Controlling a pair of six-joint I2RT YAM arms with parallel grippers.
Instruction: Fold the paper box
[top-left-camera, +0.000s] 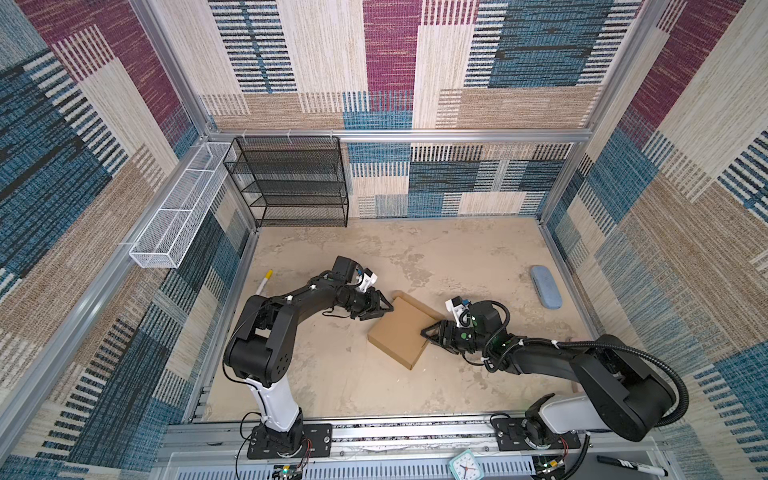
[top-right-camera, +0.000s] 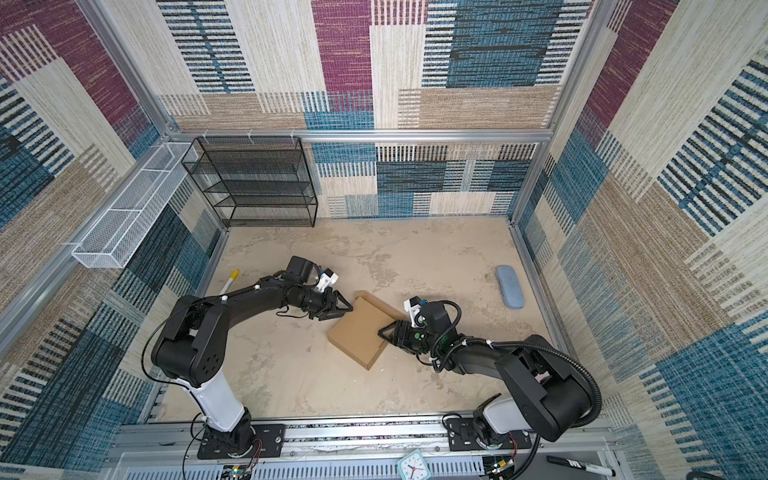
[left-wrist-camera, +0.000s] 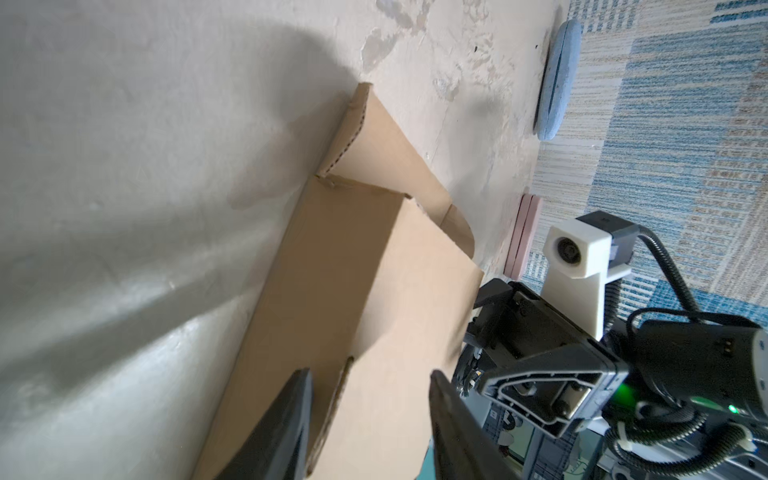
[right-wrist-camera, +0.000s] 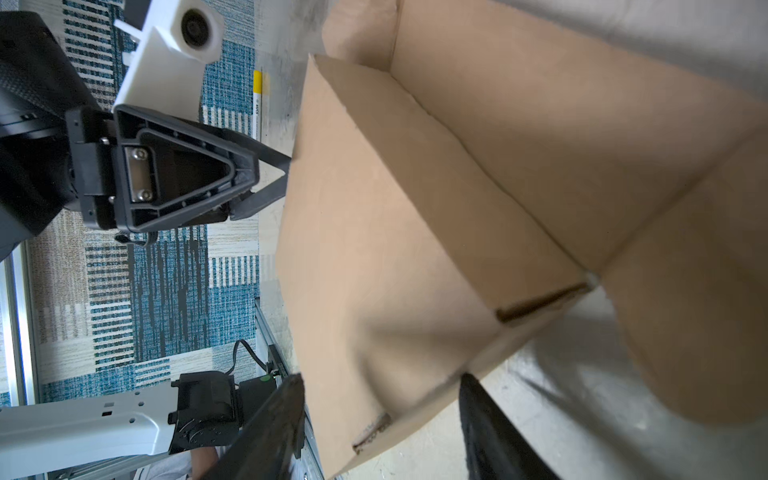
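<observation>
The paper box (top-left-camera: 399, 332) (top-right-camera: 358, 332) is plain brown cardboard, lying shallow and skewed on the middle of the table, with a flap (top-left-camera: 417, 304) sticking out at its far side. My left gripper (top-left-camera: 386, 307) (top-right-camera: 347, 309) is at the box's far left corner. In the left wrist view its jaws (left-wrist-camera: 370, 371) stand apart, with the corner of the box (left-wrist-camera: 365, 291) between them. My right gripper (top-left-camera: 426, 332) (top-right-camera: 382, 332) is at the opposite, right-hand edge. Its jaws (right-wrist-camera: 382, 376) also stand apart, astride the near corner of the box (right-wrist-camera: 374, 249).
A blue case (top-left-camera: 545, 293) lies at the right of the table. A yellow-capped marker (top-left-camera: 264, 282) lies at the left edge. A black mesh shelf (top-left-camera: 291, 183) and a white wire basket (top-left-camera: 174, 220) stand at the back left. A clock (top-left-camera: 465, 465) sits beyond the front rail.
</observation>
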